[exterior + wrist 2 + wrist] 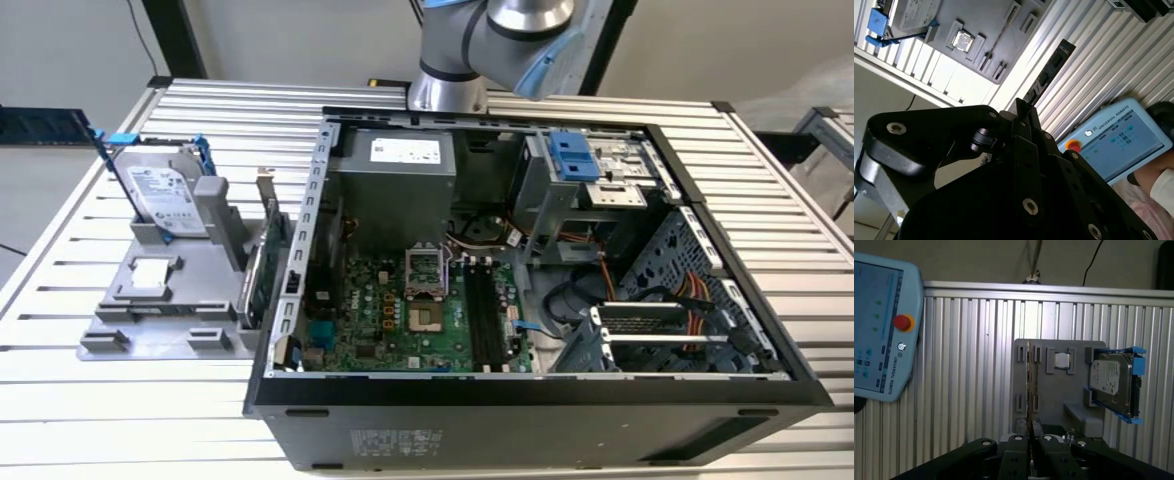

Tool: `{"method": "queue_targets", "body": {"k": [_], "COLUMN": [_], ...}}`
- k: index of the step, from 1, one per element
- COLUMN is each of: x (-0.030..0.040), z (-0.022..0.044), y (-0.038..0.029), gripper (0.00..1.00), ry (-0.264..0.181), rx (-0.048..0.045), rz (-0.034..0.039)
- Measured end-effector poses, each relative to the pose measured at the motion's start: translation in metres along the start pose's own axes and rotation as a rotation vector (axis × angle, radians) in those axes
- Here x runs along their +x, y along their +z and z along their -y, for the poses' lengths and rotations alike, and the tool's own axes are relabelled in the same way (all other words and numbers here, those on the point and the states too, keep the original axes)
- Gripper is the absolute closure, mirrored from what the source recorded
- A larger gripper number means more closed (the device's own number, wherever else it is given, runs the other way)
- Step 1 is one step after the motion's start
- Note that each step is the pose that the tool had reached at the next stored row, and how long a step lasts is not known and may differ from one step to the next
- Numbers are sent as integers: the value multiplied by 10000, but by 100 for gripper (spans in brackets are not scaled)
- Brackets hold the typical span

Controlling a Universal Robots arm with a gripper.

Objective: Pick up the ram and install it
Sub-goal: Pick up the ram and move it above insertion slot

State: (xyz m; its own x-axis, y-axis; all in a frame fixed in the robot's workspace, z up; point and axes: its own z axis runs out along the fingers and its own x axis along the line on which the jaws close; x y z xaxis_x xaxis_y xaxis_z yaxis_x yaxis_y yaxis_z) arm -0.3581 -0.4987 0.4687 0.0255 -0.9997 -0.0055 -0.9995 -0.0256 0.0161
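The ram [1046, 70] is held in the gripper [1024, 114]; the fingers [1030, 124] are pressed on one end of it, and the rest of the dark stick juts out beyond their tips. In the first wrist view the ram [1028, 382] shows edge-on as a thin line rising from the gripper [1029, 424], crossing the edge of the grey fixture [1054, 395] beneath it. It seems to hang clear of that fixture and of the slatted table [969, 365], though how far above I cannot tell.

In the exterior view the fixture [147, 300] lies at nine o'clock of the open computer case [534, 400], with the hard drive [167, 200] standing in its blue frame at the far end. The arm [494, 50] enters at twelve o'clock. A teach pendant [879, 325] lies on the table, well apart from the fixture.

The pick-up looks done and the install not yet begun, I judge. The memory slots [483, 320] at three o'clock of the processor socket [427, 315] stand bare. Seating the stick would call for bringing its long edge square over one slot, parallel to it; a tilted or offset entry could jam it.
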Motion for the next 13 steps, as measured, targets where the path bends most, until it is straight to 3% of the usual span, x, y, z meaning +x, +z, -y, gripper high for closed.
{"method": "queue_targets", "body": {"k": [13], "x": [-1], "z": [-2], "y": [-165], "gripper": [100], "ry": [0], "rx": [-1], "rz": [-1]}}
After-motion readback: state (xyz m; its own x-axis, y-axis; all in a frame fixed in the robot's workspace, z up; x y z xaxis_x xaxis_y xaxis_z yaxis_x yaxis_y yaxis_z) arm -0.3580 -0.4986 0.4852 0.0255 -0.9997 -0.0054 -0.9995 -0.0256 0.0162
